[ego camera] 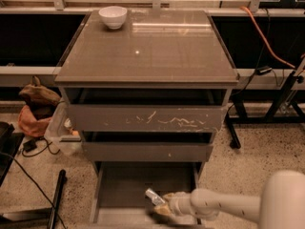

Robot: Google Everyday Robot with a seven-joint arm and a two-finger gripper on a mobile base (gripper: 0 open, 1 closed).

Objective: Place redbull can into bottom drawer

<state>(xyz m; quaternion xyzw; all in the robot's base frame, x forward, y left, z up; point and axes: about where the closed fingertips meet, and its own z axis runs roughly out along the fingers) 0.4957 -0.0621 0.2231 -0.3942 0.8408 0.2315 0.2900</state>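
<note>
Redbull can (153, 196) is what we find first: it sits tilted inside the bottom drawer (138, 182), toward the drawer's front right corner, its upper end pointing up and to the left. Its lower end disappears into the gripper (164, 209), which we read as clasped on the can, low over the drawer floor near the front edge. The pale arm (224, 206) reaches in from the lower right, crossing the drawer's right wall. The rest of the drawer floor that we can see, to the left and behind the can, is flat grey.

Above it, the middle drawer (147, 151) is pulled out a little, and the top drawer (147, 118), with white scratches on its front, is pulled out somewhat further; both overhang the back part of the bottom drawer.

On the cabinet top (152, 51) we see a white bowl (113, 16) at the far left corner, well apart from the can.

Left of the cabinet, on the speckled floor, lie a brown and orange bag (34, 106) and a clear plastic box (59, 133). A black pole (58, 197) slants beside the drawer's left wall. An orange cable (267, 38) runs past the far right corner.
</note>
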